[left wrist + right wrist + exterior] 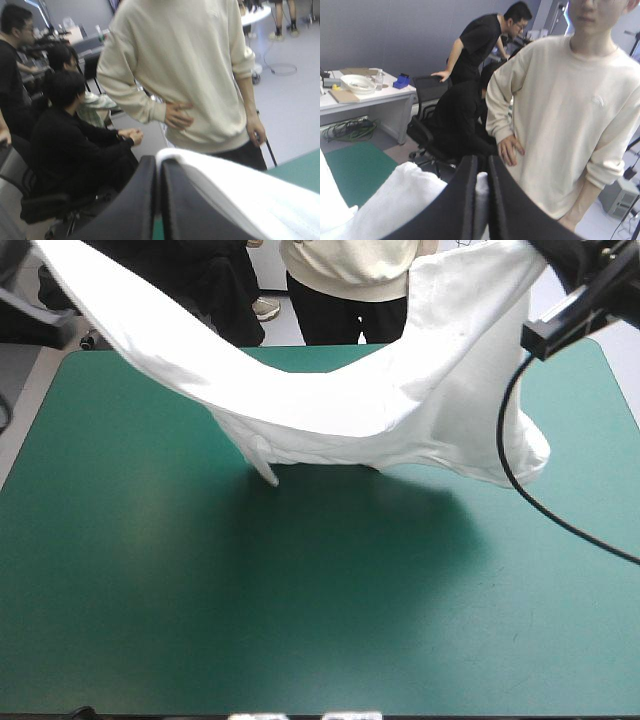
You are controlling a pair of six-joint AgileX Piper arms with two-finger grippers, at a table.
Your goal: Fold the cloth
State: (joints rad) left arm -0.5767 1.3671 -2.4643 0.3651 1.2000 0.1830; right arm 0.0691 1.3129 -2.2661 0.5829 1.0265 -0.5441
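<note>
The white T-shirt [380, 390] hangs lifted over the far half of the table, stretched between both raised arms. It sags in the middle, and its lower folds [268, 472] touch or nearly touch the teal-green cover. In the left wrist view my left gripper [159, 161] is shut on the T-shirt, whose white hem [240, 195] runs off beside the fingers. In the right wrist view my right gripper [480, 162] is shut on the T-shirt, with a white strip [481, 186] between its fingers and more cloth [395, 200] draped beside it. In the high view the right gripper [550, 250] holds the upper right corner.
The teal-green cover [250, 620] lies flat under the hanging shirt, with the shirt's shadow [360, 510] across its middle. The table's far edge [300, 348] runs just behind the shirt.
</note>
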